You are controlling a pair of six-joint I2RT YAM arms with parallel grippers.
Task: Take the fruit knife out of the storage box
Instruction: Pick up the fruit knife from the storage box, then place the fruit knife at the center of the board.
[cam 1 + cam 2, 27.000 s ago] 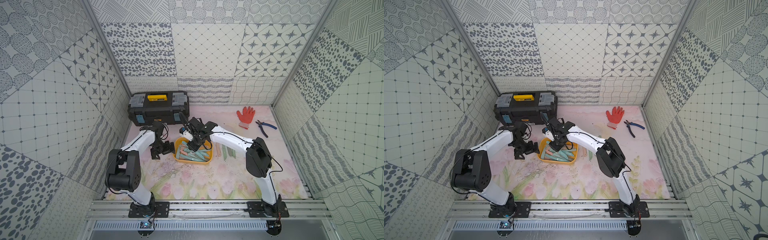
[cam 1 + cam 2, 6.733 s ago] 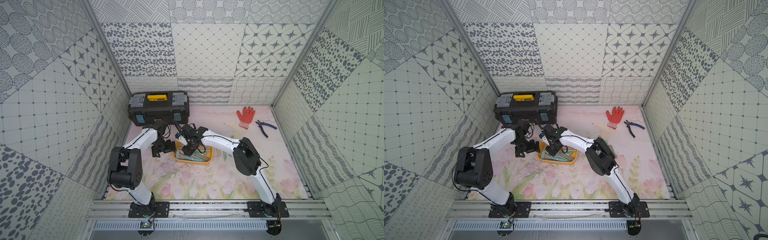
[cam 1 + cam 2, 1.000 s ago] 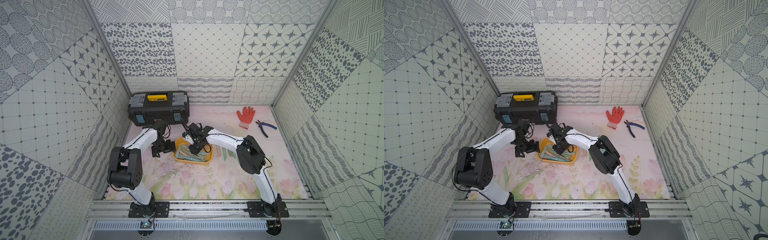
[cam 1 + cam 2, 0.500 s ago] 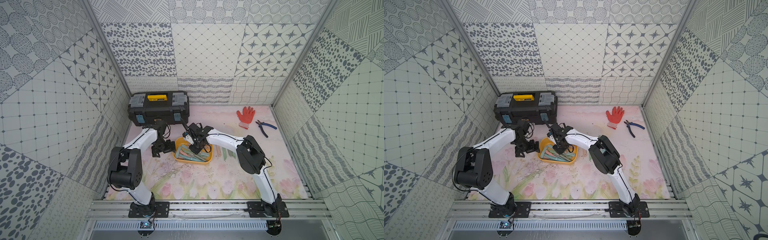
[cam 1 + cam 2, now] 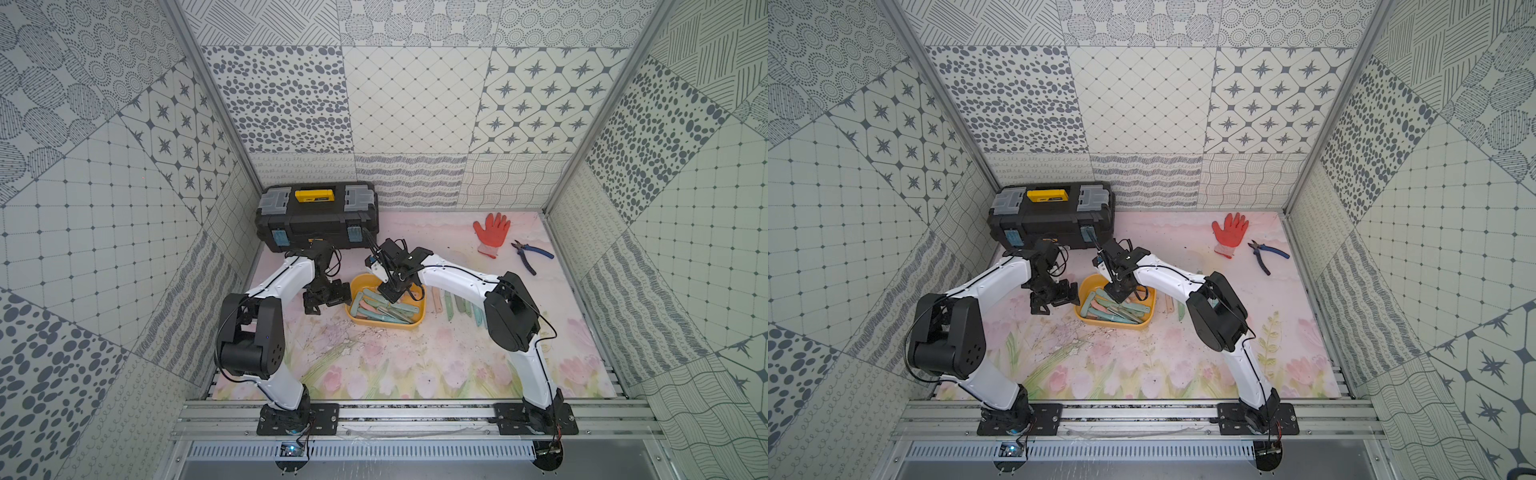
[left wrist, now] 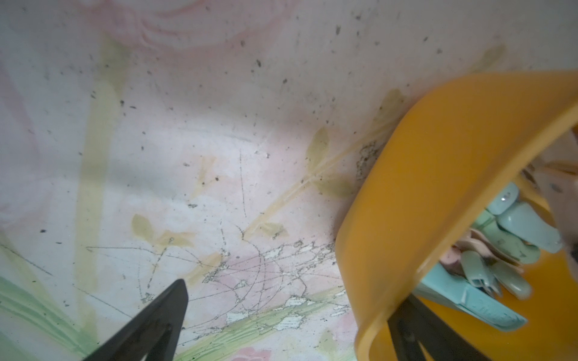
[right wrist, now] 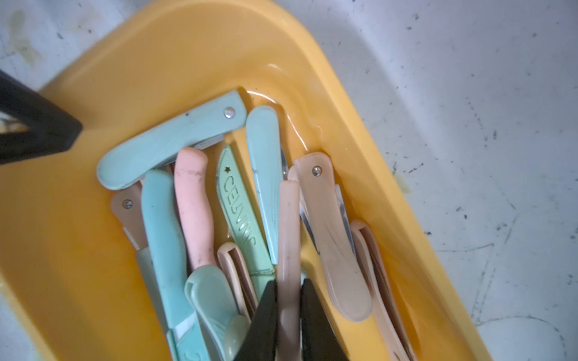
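Note:
The yellow storage box (image 5: 388,326) (image 5: 1113,324) sits mid-table on the floral mat and holds several folding fruit knives in teal, green, pink and beige. My right gripper (image 7: 289,286) reaches down into the box (image 7: 219,47). It is shut on a pale pink fruit knife (image 7: 289,225), which stands on edge above the others between the two black fingers. My left gripper (image 6: 291,297) is open at the box's left end (image 6: 438,156). One of its fingers (image 6: 413,328) is inside the wall and the other rests on the mat outside.
A black toolbox (image 5: 318,218) with a yellow handle stands just behind both grippers. Several knives (image 5: 457,305) lie in a row on the mat right of the box. An orange glove (image 5: 491,232) and blue-handled pliers (image 5: 532,255) lie at the back right.
My right gripper's fingers have closed onto the pale pink knife inside the box. The left gripper and the box have not visibly moved.

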